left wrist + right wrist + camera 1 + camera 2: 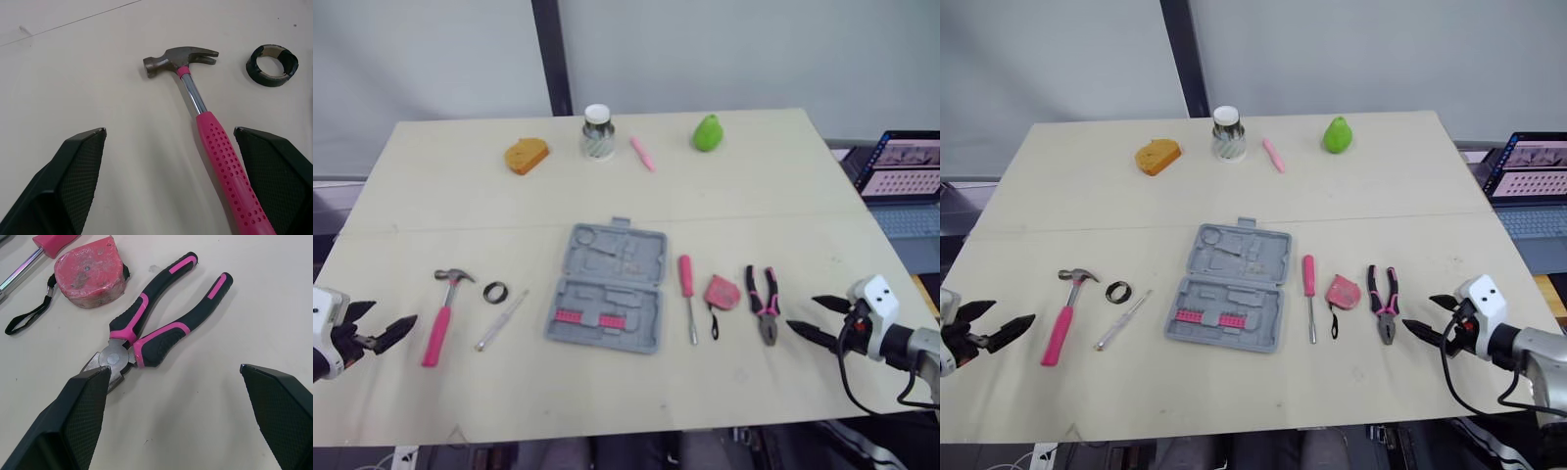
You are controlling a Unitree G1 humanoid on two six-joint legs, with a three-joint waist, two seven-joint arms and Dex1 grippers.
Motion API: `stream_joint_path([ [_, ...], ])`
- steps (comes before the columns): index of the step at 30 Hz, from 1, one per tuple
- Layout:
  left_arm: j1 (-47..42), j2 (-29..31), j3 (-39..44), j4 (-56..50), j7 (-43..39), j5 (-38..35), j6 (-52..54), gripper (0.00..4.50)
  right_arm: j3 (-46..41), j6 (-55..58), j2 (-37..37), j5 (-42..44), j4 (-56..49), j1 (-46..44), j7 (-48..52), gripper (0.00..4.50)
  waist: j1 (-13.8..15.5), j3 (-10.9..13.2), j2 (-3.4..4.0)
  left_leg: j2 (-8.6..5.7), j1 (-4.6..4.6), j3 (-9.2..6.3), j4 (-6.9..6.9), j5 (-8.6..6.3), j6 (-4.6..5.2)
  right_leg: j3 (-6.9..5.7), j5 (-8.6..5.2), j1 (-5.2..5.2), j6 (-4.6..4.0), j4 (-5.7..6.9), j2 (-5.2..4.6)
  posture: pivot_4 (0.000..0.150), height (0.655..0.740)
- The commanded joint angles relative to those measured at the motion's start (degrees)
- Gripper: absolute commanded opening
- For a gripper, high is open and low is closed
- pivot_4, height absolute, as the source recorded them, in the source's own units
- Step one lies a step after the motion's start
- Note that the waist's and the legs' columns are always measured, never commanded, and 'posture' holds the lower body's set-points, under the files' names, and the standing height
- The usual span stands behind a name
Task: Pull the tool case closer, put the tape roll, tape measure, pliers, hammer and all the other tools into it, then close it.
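Note:
The grey tool case lies open at the table's middle, with pink bits in its near half. To its left lie a thin silver tool, a black tape roll and a pink-handled hammer. To its right lie a pink screwdriver, a pink tape measure and pink-black pliers. My left gripper hovers open just left of the hammer. My right gripper stands open just right of the pliers, holding nothing.
Along the table's far edge sit an orange sponge, a glass jar, a pink marker and a green pear-shaped object. A laptop stands off the table's right side.

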Motion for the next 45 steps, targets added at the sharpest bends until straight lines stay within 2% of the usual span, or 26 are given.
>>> stream_joint_path([
  [1, -0.05, 1.14, 1.13, -0.43, -0.17, -0.07, -0.78, 4.48, -1.80, 0.02, -0.63, 0.75, -1.39, 0.08, -0.45, 4.47, 0.00, 0.00, 0.00, 0.00, 0.00, 0.00, 0.00, 0.00, 0.00, 0.00, 0.00, 0.00, 0.00, 0.00, 0.00, 0.150, 0.7400],
  [38, 0.19, 1.02, 1.35, 1.03, 0.26, 0.61, -1.96, 4.48, -2.28, -0.26, 0.21, 2.24, -1.97, -1.77, -0.55, 4.47, -0.04, 0.00, 0.00, 0.00, 0.00, 0.01, 0.00, 0.00, 0.00, 0.01, 0.00, -0.01, 0.00, 0.01, 0.01, 0.150, 0.7400],
  [41, 0.13, 0.91, 1.47, -0.50, 0.25, 0.04, -0.91, 4.48, -2.36, 0.04, 0.41, 2.99, -2.90, -2.12, -0.65, 4.47, 0.00, 0.00, 0.00, 0.01, 0.01, 0.01, 0.00, 0.00, 0.00, 0.02, 0.00, -0.01, 0.00, 0.02, 0.01, 0.150, 0.7400],
  [45, -3.07, 1.06, -3.42, -12.01, -0.42, -1.88, 4.89, 4.48, 0.11, 3.98, 1.89, 4.56, -10.79, -4.35, -2.33, 4.47, 0.22, 0.00, -0.01, 0.01, -0.01, 0.01, 0.05, 0.00, 0.00, 0.06, 0.02, -0.01, 0.00, 0.11, 0.01, 0.150, 0.7400],
])
